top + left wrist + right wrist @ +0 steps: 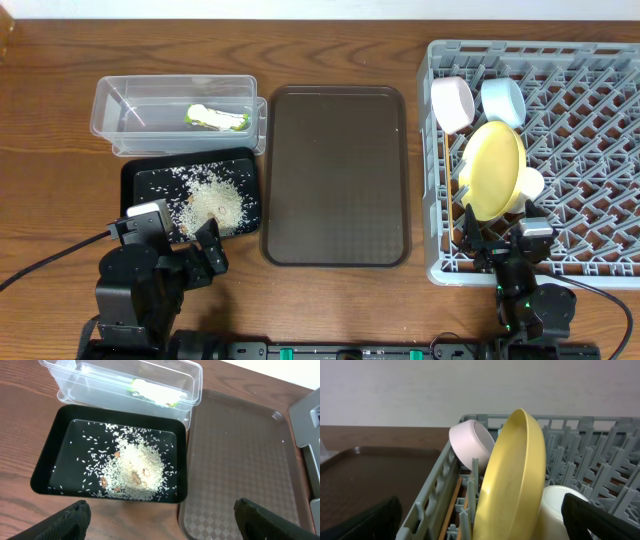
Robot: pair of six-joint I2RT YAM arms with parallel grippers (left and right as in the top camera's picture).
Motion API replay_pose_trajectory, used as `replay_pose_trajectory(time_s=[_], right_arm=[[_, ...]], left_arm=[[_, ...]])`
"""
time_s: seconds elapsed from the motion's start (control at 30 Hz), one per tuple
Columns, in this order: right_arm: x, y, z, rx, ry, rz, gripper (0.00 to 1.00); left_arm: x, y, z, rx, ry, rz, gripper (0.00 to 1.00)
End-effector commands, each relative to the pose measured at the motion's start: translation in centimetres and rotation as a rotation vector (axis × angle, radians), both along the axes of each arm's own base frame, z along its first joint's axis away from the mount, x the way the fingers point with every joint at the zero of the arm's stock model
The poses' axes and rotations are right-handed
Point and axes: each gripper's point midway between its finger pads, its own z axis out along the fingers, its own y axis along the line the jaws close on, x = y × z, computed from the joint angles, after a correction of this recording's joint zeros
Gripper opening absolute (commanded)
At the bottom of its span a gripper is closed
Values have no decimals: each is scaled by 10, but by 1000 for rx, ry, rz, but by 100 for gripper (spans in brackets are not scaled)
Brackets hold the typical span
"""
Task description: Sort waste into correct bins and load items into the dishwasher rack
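Note:
The grey dishwasher rack (590, 150) holds the upright yellow plate (492, 170), the white-pinkish bowl (452, 103), the light-blue bowl (502, 100) and the white cup (530, 183). In the right wrist view the plate (520, 470), bowl (470, 442), cup (560, 505) and wooden chopsticks (454, 502) stand by the rack's wall (432, 492). The wrapper (215, 118) lies in the clear tub (120, 110). Rice (135, 472) with beige bits lies in the black tray (41, 472). My left gripper (162, 510) is open and empty near the tray's front edge. My right gripper (480, 510) is open, facing the plate.
The dark-brown serving tray (335, 175) lies between the black tray (128, 190) and the rack. The clear tub (100, 380) sits just behind the black tray. Both arm bases stand at the table's front edge.

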Motion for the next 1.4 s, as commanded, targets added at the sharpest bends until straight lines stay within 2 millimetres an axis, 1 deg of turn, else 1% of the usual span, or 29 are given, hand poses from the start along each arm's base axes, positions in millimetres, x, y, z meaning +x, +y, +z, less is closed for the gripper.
replay_pose_trajectory(time_s=[0.0, 0.87, 1.0, 1.1, 1.2, 1.37], right_arm=[[-1, 5, -1, -10, -1, 26, 99], [-1, 5, -1, -10, -1, 26, 99], [-1, 5, -1, -10, -1, 26, 99], [-1, 5, -1, -10, -1, 26, 99], [-1, 5, -1, -10, -1, 26, 99], [-1, 5, -1, -10, -1, 26, 99]], left_arm=[[0, 1, -1, 7, 1, 0, 95], [0, 1, -1, 7, 1, 0, 95], [-4, 3, -2, 15, -4, 10, 95], [-7, 6, -10, 22, -24, 22, 95], [-8, 8, -24, 24, -75, 32, 95], [4, 8, -50, 12, -206, 37, 95]])
